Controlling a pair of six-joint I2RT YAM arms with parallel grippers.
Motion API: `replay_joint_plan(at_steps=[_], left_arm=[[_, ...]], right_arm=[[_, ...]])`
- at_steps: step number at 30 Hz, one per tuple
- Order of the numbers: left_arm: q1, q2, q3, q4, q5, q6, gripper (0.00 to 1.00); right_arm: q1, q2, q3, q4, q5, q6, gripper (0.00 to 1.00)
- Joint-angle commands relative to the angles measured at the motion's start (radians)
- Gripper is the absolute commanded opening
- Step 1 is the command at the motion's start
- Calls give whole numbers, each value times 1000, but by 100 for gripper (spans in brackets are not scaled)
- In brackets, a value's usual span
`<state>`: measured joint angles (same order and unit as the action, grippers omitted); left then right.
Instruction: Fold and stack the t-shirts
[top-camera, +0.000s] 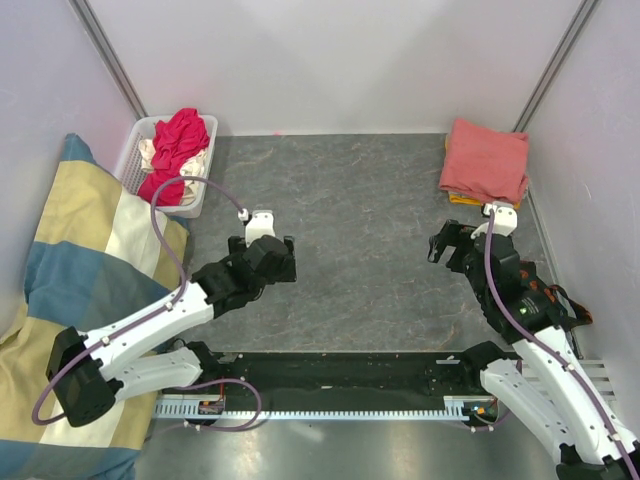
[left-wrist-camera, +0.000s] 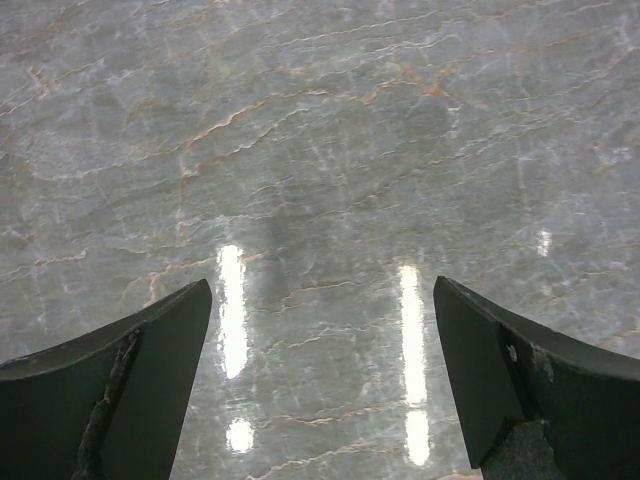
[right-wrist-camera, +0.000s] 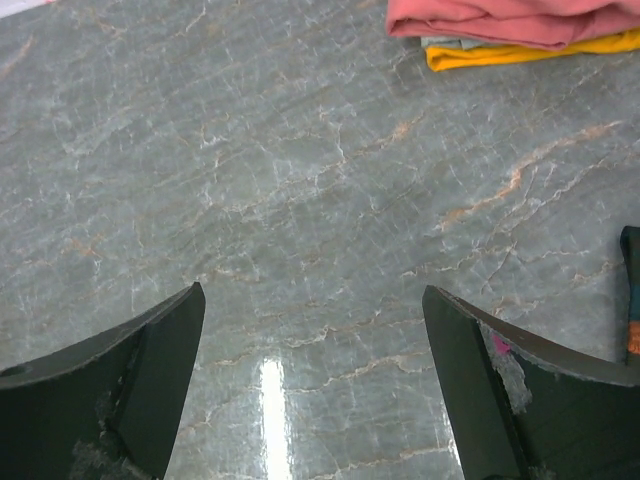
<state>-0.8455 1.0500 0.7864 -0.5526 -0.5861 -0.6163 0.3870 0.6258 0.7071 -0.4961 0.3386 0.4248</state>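
Observation:
A folded salmon-pink t-shirt (top-camera: 486, 158) tops a stack at the table's back right, with an orange one (top-camera: 462, 199) under it. In the right wrist view the stack shows pink (right-wrist-camera: 510, 20), a grey edge (right-wrist-camera: 452, 42) and orange (right-wrist-camera: 520, 53). A magenta-red t-shirt (top-camera: 178, 145) and a cream one (top-camera: 148, 152) lie crumpled in the white basket (top-camera: 195, 205) at back left. My left gripper (top-camera: 280, 245) is open and empty over bare table (left-wrist-camera: 322, 290). My right gripper (top-camera: 445, 243) is open and empty (right-wrist-camera: 313, 290), in front of the stack.
The striped cushion (top-camera: 70, 290) fills the left side beside the left arm. White walls close the back and sides. A dark rail (top-camera: 330, 385) runs along the near edge between the arm bases. A dark object (right-wrist-camera: 630, 290) shows at the right wrist view's right edge.

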Motion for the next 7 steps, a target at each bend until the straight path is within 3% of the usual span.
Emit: replay_joint_plan(at_steps=[1, 7], left_arm=[[3, -74, -53, 94, -75, -48, 100], [3, -120, -85, 109, -92, -36, 100]], right_arm=[[12, 9, -3, -25, 31, 31, 98], [18, 29, -5, -24, 17, 31, 98]])
